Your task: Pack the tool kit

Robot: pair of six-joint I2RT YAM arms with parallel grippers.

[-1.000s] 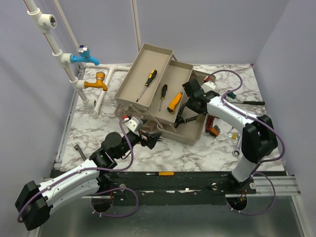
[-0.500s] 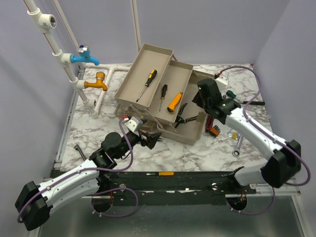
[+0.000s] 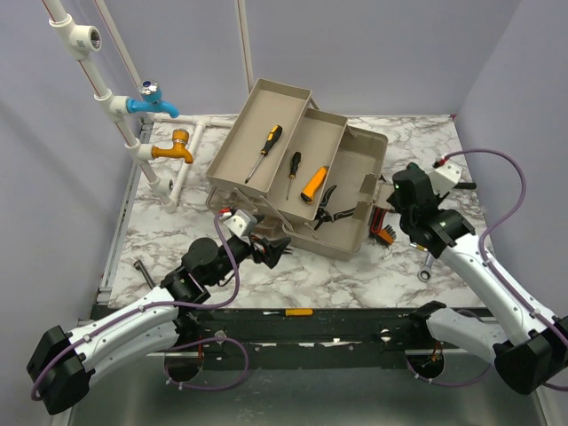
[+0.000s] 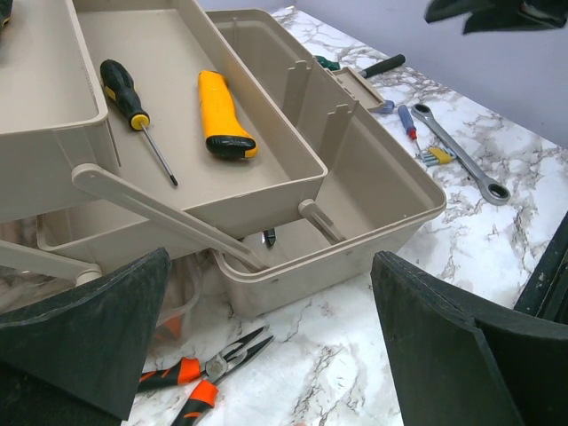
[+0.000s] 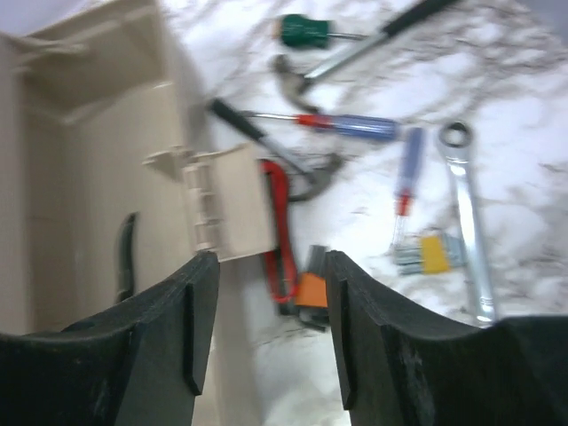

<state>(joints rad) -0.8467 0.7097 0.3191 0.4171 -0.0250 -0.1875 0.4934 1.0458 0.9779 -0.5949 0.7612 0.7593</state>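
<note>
Beige-grey plastic toolbox sits open at the centre of the marble tabletop, the left gripper gaping wide and empty at its 7 o'clock, the right gripper half-spread, holding nothing, above loose hand tools at its 3 o'clock.

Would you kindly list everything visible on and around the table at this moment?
toolbox: one, beige, centre of table, trays folded out
tray screwdrivers: two, black-yellow, one per tray
handle tool: one, yellow-black, lower tray
black pliers: one, black, box base
orange pliers: one, orange-black, table before box
wrench: one, silver, table right of box
taps: two, blue and orange, on white pipes, back left
left pincer: one, black, open, before box
right pincer: one, black, open, right of box
</note>
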